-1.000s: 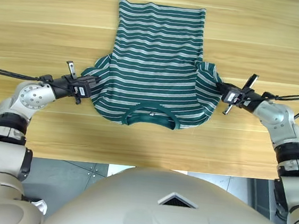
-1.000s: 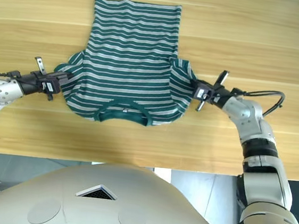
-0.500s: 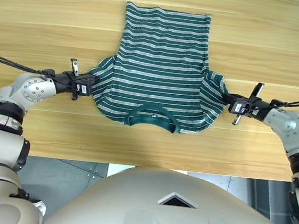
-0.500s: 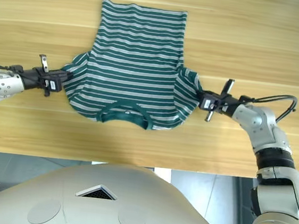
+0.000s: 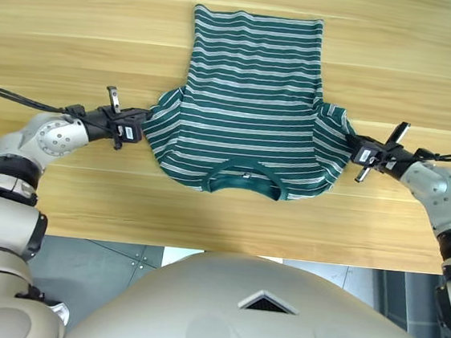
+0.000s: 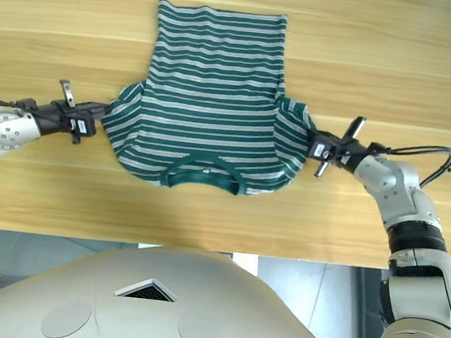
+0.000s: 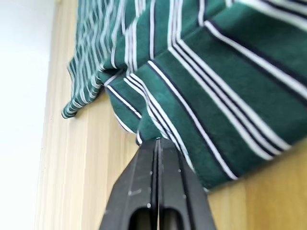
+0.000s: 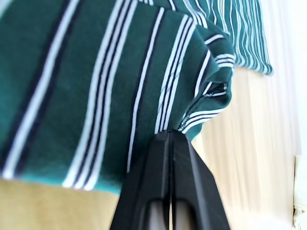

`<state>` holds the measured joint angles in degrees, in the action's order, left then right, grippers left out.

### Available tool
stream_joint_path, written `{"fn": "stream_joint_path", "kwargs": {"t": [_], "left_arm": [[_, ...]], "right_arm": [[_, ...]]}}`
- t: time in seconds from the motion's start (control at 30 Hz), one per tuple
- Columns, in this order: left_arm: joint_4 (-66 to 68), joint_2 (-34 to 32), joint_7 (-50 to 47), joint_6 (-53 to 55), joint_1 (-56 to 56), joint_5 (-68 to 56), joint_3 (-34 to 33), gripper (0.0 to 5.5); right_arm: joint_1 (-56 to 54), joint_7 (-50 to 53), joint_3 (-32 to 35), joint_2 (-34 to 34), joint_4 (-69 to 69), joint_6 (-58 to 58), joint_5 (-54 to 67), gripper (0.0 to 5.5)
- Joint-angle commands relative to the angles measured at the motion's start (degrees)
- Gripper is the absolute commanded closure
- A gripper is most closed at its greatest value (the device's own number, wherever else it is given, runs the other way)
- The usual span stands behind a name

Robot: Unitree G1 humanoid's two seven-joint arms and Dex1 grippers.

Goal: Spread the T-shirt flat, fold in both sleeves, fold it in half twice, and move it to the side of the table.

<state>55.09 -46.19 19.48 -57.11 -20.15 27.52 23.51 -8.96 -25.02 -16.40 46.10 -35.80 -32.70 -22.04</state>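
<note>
T-shirt [image 5: 252, 91] lies on the wooden table [image 5: 63, 23], collar toward the robot, hem at the far side. Left gripper [image 5: 139, 124] is pinched tight on the left sleeve [image 5: 164, 112]. Right gripper [image 5: 356, 150] is likewise clamped on the right sleeve [image 5: 332, 130] — both sleeves drawn out to the sides. Step in hand looks like spreading flat. Next move probably calls for drawing each sleeve out evenly, then folding inward — without skewing the body.

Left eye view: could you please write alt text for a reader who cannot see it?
A green, white-striped T-shirt lies on a wooden table, collar nearest the robot. The left end effector and the right end effector each pinch a sleeve, one on either side.
</note>
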Motion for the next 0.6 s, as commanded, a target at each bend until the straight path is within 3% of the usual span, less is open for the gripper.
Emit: {"fn": "stream_joint_path", "kwargs": {"t": [0.03, 0.3, 0.53, 0.6], "left_arm": [[-1.11, 0.12, 1.33, 2.38, -1.53, -0.34, -1.03, 5.5], [-12.23, -8.38, 8.69, 0.89, 8.31, -7.87, -5.24, 4.08], [-20.46, -9.13, 6.67, 6.84, 14.27, 2.02, -3.74, 2.81], [-21.67, -8.42, 5.28, 7.3, 14.83, 3.5, -3.32, 2.81]], "right_arm": [[1.94, 0.01, -0.57, -0.18, -3.84, 1.09, -1.28, 5.49], [3.16, 1.13, 1.99, -0.38, 0.97, 3.04, 1.0, 5.5], [6.13, 1.91, 2.21, -0.75, 4.0, 4.53, 1.04, 5.5], [6.12, 2.0, 2.11, -1.08, 4.36, 4.89, 0.85, 5.5]]}}
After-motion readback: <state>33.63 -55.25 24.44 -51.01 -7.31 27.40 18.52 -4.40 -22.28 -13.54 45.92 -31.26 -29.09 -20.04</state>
